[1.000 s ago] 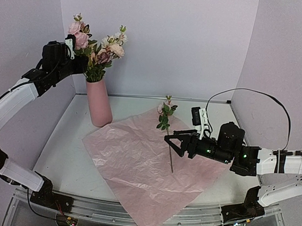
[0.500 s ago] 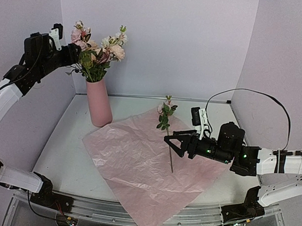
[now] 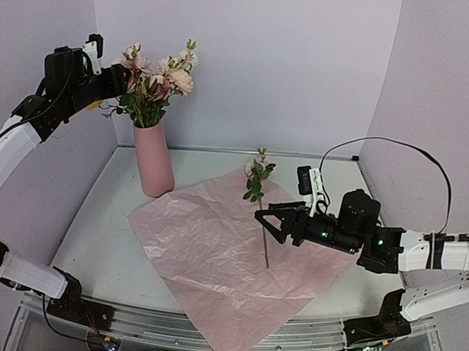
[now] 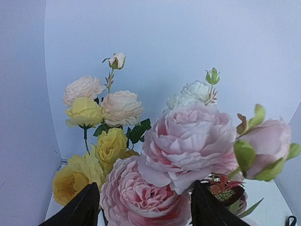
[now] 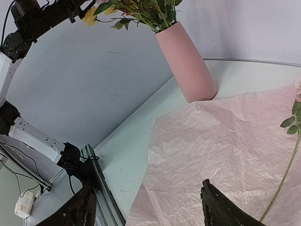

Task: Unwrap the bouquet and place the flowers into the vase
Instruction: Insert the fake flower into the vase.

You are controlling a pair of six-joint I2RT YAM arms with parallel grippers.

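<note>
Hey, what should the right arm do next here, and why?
Probably shift the right gripper over the single flower stem lying on the pink paper, then lower. Its jaws are open and empty, its wrist view shows the stem off to one side, and the other flowers already stand in the vase.

Flowers [image 3: 155, 82] in vase [image 3: 153, 163], stem [image 3: 264, 250] on paper [image 3: 205, 255]

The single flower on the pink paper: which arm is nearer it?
Right. The right arm has its jaws close by the stem of the flower; the left arm is far off, jaws at the blooms in the vase.
</note>
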